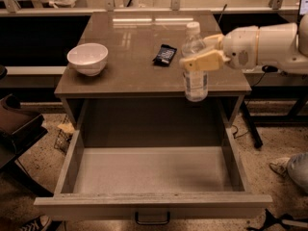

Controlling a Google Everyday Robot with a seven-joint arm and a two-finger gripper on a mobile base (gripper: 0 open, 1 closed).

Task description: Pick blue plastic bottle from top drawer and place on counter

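Observation:
My gripper comes in from the right on a white arm and is shut on the blue plastic bottle, a clear ribbed bottle with a white cap. The bottle hangs upright in the air over the front right edge of the counter, its base just past the edge. The top drawer stands pulled fully open below, its pale floor bare, a dark handle on its front.
A white bowl sits at the counter's left. A small dark packet lies near the counter's middle. A person's shoe and leg are on the floor at right. A dark chair stands at left.

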